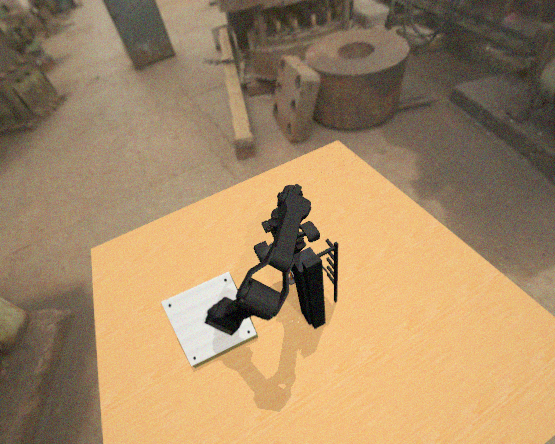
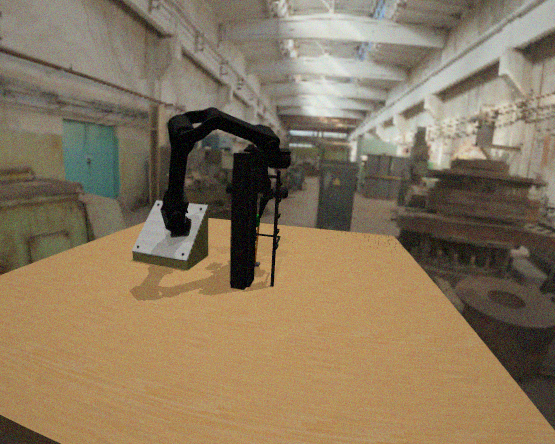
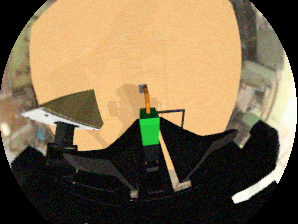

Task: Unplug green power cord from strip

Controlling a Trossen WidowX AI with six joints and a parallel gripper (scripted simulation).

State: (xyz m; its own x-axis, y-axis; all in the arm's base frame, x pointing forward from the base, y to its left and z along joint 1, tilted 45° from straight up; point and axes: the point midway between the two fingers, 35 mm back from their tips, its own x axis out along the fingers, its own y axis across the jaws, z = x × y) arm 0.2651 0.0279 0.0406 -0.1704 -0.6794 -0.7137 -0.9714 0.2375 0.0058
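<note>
My arm (image 2: 216,122) arches up from its base and over the tall black power strip (image 2: 243,225) standing upright on the worktop (image 2: 281,350). My jaws are clamped on the green plug (image 3: 149,128), a bright block beside the strip's face with an orange cord (image 3: 144,96) running from it

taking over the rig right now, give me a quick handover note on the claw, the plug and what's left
Claw: shut on the green plug, seen in the wrist view.
Power strip: tall black bar standing upright on the wooden table, beside the arm's grey base plate. The arm reaches over its top.
Done: the plug is gripped. Whether it has left its socket cannot be told from these views.
Left: pull the plug free, open the claw, then back away from plug, cord and strip.
</note>
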